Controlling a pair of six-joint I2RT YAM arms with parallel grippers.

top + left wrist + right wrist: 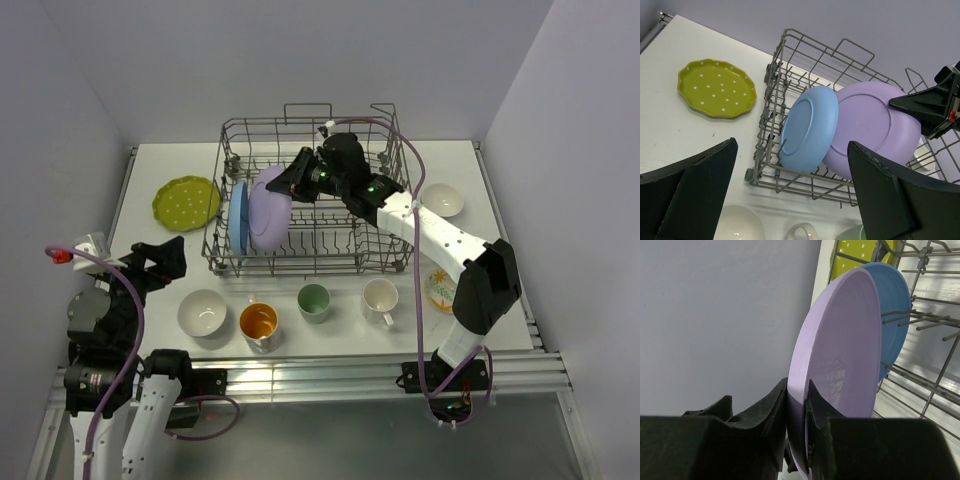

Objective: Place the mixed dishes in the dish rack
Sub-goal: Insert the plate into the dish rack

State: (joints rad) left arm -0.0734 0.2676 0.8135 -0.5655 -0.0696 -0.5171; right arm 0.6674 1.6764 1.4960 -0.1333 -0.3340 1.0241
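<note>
Your right gripper (292, 183) pinches the lavender plate (268, 210) beside the blue plate (238, 217) inside the dish rack (300, 268). Your left gripper (165, 262) hangs spread, empty. The yellow-green plate (186, 202), two bowls (202, 312) and three cups (314, 300) sit outside it.

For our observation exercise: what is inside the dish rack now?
In the dish rack, at its left end, stand a blue plate and a lavender plate, the latter gripped by the right hand. The right arm covers part of its far side.
</note>
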